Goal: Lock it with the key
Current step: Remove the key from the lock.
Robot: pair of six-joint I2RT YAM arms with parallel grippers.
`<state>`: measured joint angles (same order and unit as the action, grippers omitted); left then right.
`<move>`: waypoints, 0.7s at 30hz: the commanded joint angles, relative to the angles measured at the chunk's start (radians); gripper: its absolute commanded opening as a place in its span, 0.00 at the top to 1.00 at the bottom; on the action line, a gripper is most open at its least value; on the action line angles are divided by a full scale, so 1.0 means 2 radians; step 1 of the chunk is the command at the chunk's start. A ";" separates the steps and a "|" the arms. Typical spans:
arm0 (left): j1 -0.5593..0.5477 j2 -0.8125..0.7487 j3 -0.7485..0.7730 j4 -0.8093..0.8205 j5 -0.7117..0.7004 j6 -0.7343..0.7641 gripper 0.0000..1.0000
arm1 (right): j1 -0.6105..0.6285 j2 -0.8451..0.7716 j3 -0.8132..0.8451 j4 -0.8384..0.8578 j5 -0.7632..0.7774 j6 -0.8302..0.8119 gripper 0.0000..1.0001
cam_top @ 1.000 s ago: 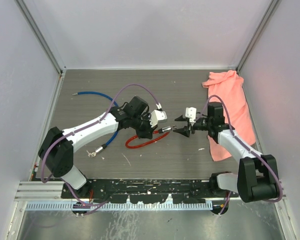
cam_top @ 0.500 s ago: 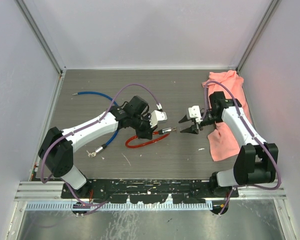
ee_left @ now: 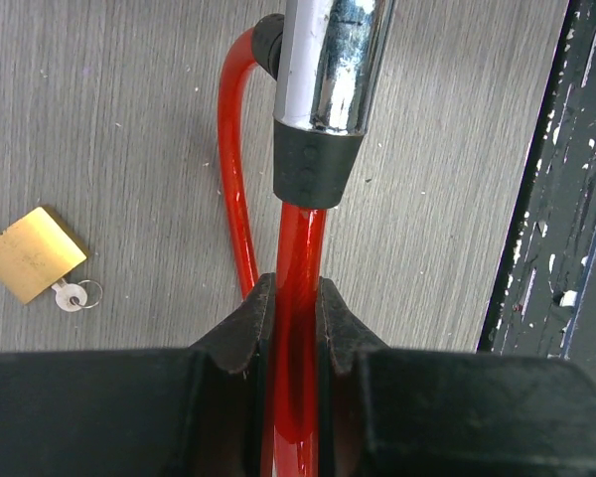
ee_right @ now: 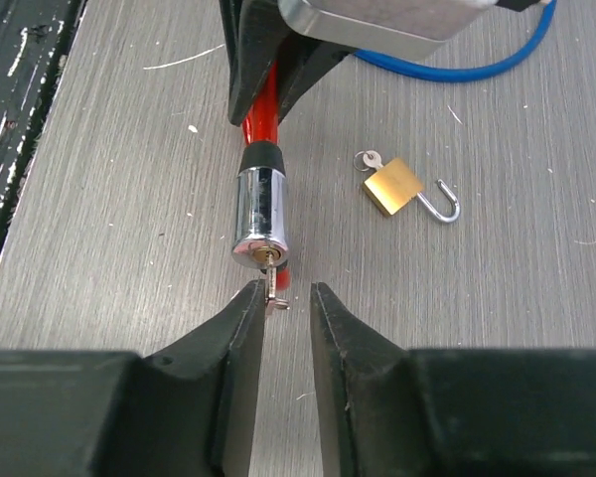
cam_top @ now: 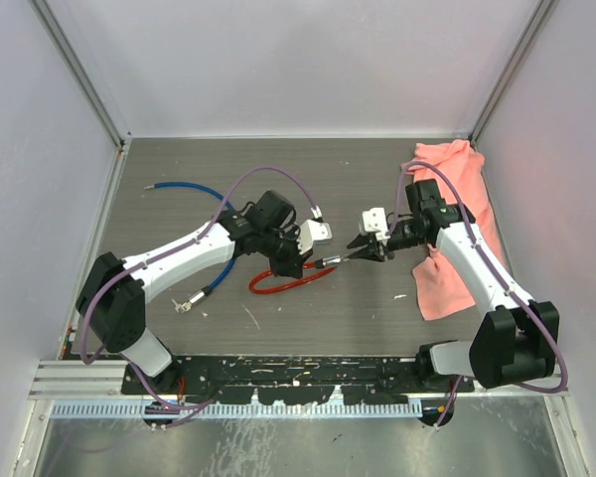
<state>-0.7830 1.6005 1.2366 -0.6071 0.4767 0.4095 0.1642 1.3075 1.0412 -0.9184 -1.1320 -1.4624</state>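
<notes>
Seen from above, your left hand (cam_top: 286, 256) sits just left of the frame's middle. It is clamped on the red cable (cam_top: 263, 288), whose loop lies on the tabletop (cam_top: 338, 169) below it. The lock (cam_top: 328, 261) sticks out to the right of that hand, and the key (cam_top: 344, 257) juts from the lock's right end. Your right hand (cam_top: 363, 251) is right at the key, pointing left. A blue cable (cam_top: 184, 186) curves at upper left, and a pink cloth (cam_top: 457, 199) lies at the right edge. No writing is large enough to read here.

In the left wrist view, your left hand (ee_left: 296, 298) at bottom centre pinches the red cable (ee_left: 300, 238). Its jaws are narrow, with only the cable in the gap. The lock (ee_left: 333, 60) rises above, a chrome barrel over a black collar, and runs off the top edge. A brass padlock (ee_left: 32, 254) with a small key (ee_left: 72, 295) lies at centre left, well apart. Any stamp on it is too small to make out.

In the right wrist view, the lock (ee_right: 258, 214) lies at centre, its face toward you, with the key (ee_right: 271, 290) in it. Your right hand (ee_right: 285, 298) is narrow but not closed. The key's head is between the fingertips, close to the left one and clear of the right; you cannot tell whether it touches. The padlock (ee_right: 394, 186), its shackle open, lies right of the lock.
</notes>
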 commanded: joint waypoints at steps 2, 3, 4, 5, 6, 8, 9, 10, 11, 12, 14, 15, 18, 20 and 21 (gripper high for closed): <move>0.005 -0.004 0.001 -0.049 -0.009 0.003 1.00 | 0.014 -0.005 -0.005 0.031 0.013 0.030 0.71; 0.005 -0.004 0.001 -0.049 -0.008 0.004 1.00 | 0.017 -0.004 -0.007 0.032 0.016 0.029 0.72; 0.004 -0.004 0.000 -0.050 -0.008 0.003 1.00 | 0.020 -0.003 -0.007 0.032 0.020 0.029 0.73; 0.005 -0.004 0.000 -0.049 -0.008 0.003 1.00 | 0.022 -0.003 -0.007 0.032 0.023 0.028 0.73; 0.005 -0.004 -0.001 -0.049 -0.008 0.003 1.00 | 0.024 -0.002 -0.006 0.032 0.026 0.028 0.76; 0.004 -0.005 -0.001 -0.050 -0.007 0.004 1.00 | 0.026 -0.002 -0.004 0.032 0.031 0.027 0.83; 0.004 -0.006 -0.001 -0.049 -0.007 0.004 1.00 | 0.027 -0.001 -0.003 0.030 0.035 0.023 0.87; 0.004 -0.006 -0.001 -0.048 -0.006 0.004 1.00 | 0.028 -0.002 -0.002 0.028 0.039 0.017 0.92; 0.004 -0.007 -0.002 -0.047 -0.005 0.003 1.00 | 0.030 -0.003 -0.001 0.024 0.043 0.008 0.96; 0.005 -0.008 -0.001 -0.047 -0.005 0.004 1.00 | 0.032 -0.006 -0.001 0.018 0.051 -0.005 0.98; 0.005 -0.007 0.001 -0.049 -0.003 0.004 1.00 | 0.036 -0.014 -0.003 0.008 0.065 -0.038 0.99; 0.005 -0.005 0.003 -0.051 -0.001 0.005 1.00 | 0.039 -0.020 -0.006 0.006 0.072 -0.054 0.99; 0.006 0.001 0.011 -0.060 0.009 0.008 1.00 | 0.046 -0.040 -0.014 0.006 0.094 -0.097 0.99; 0.008 0.005 0.016 -0.064 0.015 0.008 1.00 | 0.050 -0.051 -0.015 0.010 0.106 -0.111 0.99; 0.009 0.006 0.017 -0.066 0.019 0.009 1.00 | 0.051 -0.055 -0.016 0.013 0.110 -0.116 0.99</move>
<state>-0.7818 1.6009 1.2472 -0.6193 0.5030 0.4103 0.2516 1.2545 1.0180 -0.8921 -0.9897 -1.5795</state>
